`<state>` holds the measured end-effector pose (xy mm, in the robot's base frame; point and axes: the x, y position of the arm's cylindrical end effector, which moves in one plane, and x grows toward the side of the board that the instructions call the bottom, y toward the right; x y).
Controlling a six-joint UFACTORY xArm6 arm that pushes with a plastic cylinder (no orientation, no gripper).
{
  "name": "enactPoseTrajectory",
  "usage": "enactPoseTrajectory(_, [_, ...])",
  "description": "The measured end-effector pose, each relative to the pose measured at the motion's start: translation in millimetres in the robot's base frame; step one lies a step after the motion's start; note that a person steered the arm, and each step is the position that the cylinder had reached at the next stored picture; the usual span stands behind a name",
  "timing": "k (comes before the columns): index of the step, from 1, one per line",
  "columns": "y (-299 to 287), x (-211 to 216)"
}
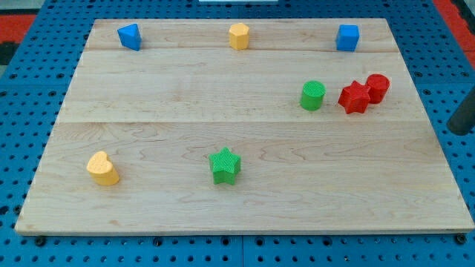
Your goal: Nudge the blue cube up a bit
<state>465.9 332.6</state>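
Blue cube (347, 37) sat near the top edge of the wooden board (223, 104), toward the view's right. All places below are relative to that cube.

- Dark rod (462, 113) showed only at the frame's right edge, below and right of the cube, off the board. Its lower end, the tip, was in view, just off the board's right edge. No fingers on this rig, so nothing apart, together or clamped.
- Green cylinder (313, 96) was below and slightly left of the cube. Red star (355, 97) was nearly straight below it, touching the red cylinder (378, 87) just right of the star.
- Yellow block (238, 35) and the other blue block (130, 36) were level with the cube, off to the left. Green star (225, 165) and yellow heart (102, 168) were far below-left.

Judgement for the step: bring the tip in between the cube and the red star, clearing the reds, centre it on the cube's lower face, then push straight toward the view's top. Keep the stroke short; the cube looked close to the board's top edge, so overshoot risked pushing it off. An off-centre contact would likely rotate it.
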Motion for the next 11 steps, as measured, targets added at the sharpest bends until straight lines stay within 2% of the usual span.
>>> enactPoseTrajectory(2, [0.3, 7.7])
enactPoseTrajectory(4, [-102.8, 10.6])
enactPoseTrajectory(5, [-102.6, -0.1])
enactPoseTrajectory(6, [-23.2, -50.6])
enactPoseTrajectory(7, [-13.6, -140.7])
enactPoseTrajectory(8, [-59.3, -179.2])
enactPoseTrajectory(9, [-66.8, -185.3])
enactPoseTrajectory(11, [-145.6, -194.3])
